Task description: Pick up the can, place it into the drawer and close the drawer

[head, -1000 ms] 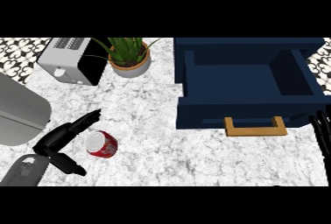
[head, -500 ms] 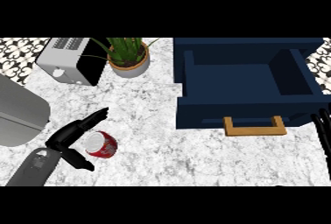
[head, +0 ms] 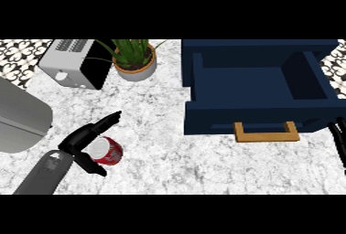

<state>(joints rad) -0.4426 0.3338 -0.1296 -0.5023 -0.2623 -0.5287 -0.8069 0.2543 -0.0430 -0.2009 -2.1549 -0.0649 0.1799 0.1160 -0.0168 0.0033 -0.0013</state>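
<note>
A red can (head: pixel 106 151) stands upright on the marble counter (head: pixel 175 160), its pale end facing up. My left hand (head: pixel 81 139) sits right beside it, fingers stretched straight past its upper left side and the thumb down along its lower left. The hand looks open around the can rather than curled on it. The dark blue drawer (head: pixel 260 93) stands pulled out at the upper right, with a wooden handle (head: pixel 266 133) on its front and nothing visible inside. Only thin dark fingers of my right hand (head: pixel 339 137) show at the right edge.
A potted plant (head: pixel 134 57) stands at the back, beside a silver toaster (head: pixel 73 63). A large grey rounded appliance (head: pixel 17 116) fills the left edge.
My left hand has slid forward and right, closing in on the can until the thumb and fingers bracket it. The can and the drawer have stayed put.
</note>
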